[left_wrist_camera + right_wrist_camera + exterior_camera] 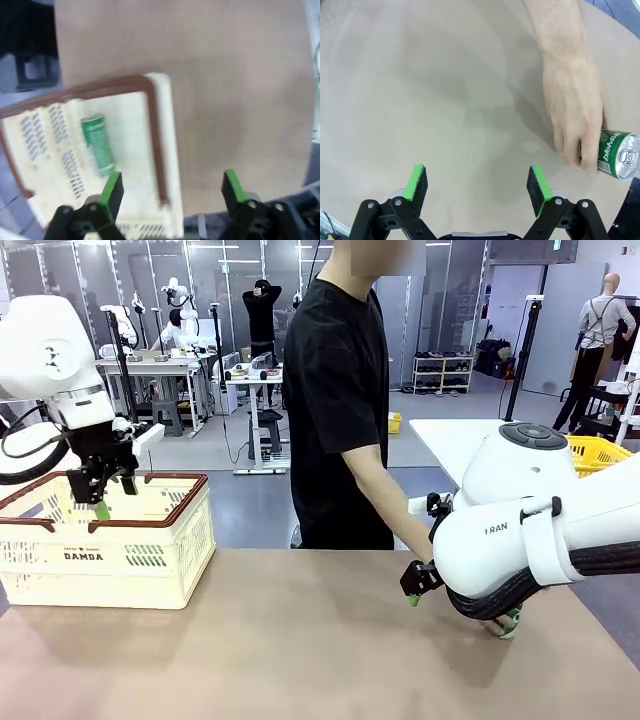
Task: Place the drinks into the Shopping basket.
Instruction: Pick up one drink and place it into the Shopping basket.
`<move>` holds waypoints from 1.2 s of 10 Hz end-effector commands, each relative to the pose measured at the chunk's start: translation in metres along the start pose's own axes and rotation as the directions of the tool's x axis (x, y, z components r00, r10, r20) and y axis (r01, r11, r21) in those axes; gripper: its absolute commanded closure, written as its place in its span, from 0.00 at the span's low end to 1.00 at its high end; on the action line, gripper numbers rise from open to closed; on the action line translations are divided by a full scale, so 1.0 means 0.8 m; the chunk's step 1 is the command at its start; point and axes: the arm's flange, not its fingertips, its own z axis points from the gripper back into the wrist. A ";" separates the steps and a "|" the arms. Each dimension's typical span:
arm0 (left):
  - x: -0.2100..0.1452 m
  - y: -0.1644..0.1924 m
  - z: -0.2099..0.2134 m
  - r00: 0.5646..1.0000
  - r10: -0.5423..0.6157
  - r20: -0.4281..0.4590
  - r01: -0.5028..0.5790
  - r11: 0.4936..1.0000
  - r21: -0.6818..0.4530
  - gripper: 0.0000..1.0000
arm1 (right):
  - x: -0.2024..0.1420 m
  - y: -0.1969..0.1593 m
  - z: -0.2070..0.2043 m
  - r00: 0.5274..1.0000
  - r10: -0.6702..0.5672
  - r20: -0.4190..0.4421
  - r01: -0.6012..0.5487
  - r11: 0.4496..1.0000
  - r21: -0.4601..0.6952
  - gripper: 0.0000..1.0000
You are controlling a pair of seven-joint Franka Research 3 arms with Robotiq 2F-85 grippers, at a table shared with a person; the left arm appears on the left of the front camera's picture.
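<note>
right gripper (477, 175) open, empty over the tabletop (435, 90), green can (612, 152) in the person's hand (572, 105) near one of its fingers, seemingly upright, nearer this arm than the open left gripper (172, 177) over the shopping basket (156, 130).

The Shopping basket (110, 550) stands on the bench (300, 640) at its left end. One can (97, 145) lies inside the basket, and the left pincer (100, 498) hangs above the basket. Well to the basket's right, the person's hand (572, 100) touches another can (615, 155) on the bench, near the right pincer (480, 185).
</note>
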 end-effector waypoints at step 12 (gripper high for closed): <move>0.004 -0.162 -0.072 0.988 -0.151 0.043 0.154 0.986 -0.061 0.00 | 0.000 0.000 0.000 1.000 0.000 0.000 0.000 1.000 0.000 0.00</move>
